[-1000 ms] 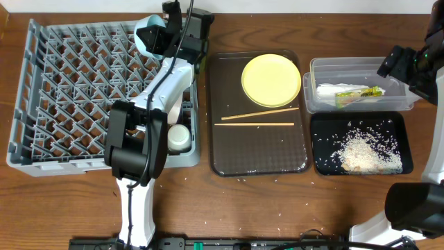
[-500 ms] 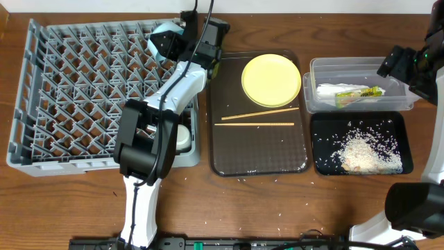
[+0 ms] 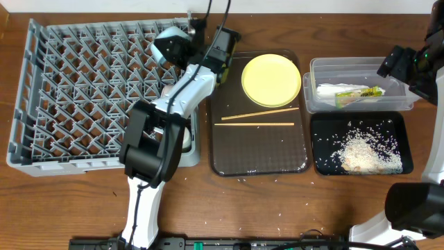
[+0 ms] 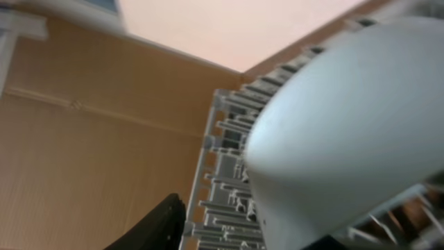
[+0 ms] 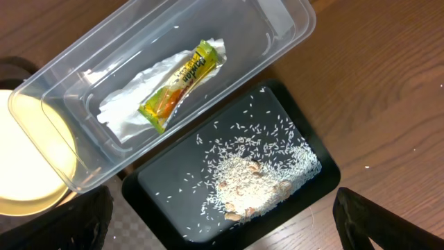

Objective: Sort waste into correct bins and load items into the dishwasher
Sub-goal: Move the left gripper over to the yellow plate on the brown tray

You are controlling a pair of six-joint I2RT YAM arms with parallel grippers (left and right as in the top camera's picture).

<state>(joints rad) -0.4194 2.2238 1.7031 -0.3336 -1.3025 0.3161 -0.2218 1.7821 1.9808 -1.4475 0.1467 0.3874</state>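
Observation:
My left gripper (image 3: pixel 189 50) is opening to let go of the light-blue bowl (image 3: pixel 171 46) at the far right corner of the grey dish rack (image 3: pixel 69 90). In the left wrist view the bowl (image 4: pixel 347 125) fills the right side above the rack (image 4: pixel 225 160), and only one black finger (image 4: pixel 156 226) shows. A white cup (image 3: pixel 179 136) stands in the rack, partly behind the arm. The yellow plate (image 3: pixel 271 79) and two chopsticks (image 3: pixel 258 119) lie on the brown tray (image 3: pixel 260 156). The clear tub (image 3: pixel 311 104) holds the wrapper (image 3: pixel 361 93) and white paper (image 3: pixel 329 90). The black tray (image 3: pixel 322 149) holds rice (image 3: pixel 364 153). My right gripper (image 3: pixel 399 62) hangs open and empty above them. The white bowl is out of view.
In the right wrist view my right gripper (image 5: pixel 218 201) is over the tub (image 5: pixel 291 21) and the black tray (image 5: pixel 166 187), with the plate's edge (image 5: pixel 35 160) at left. A few loose rice grains (image 3: pixel 243 179) lie on the table in front of the brown tray.
My left gripper has carried the light-blue bowl to the right and slightly nearer, along the rack's far edge toward its right corner. The right arm has not moved.

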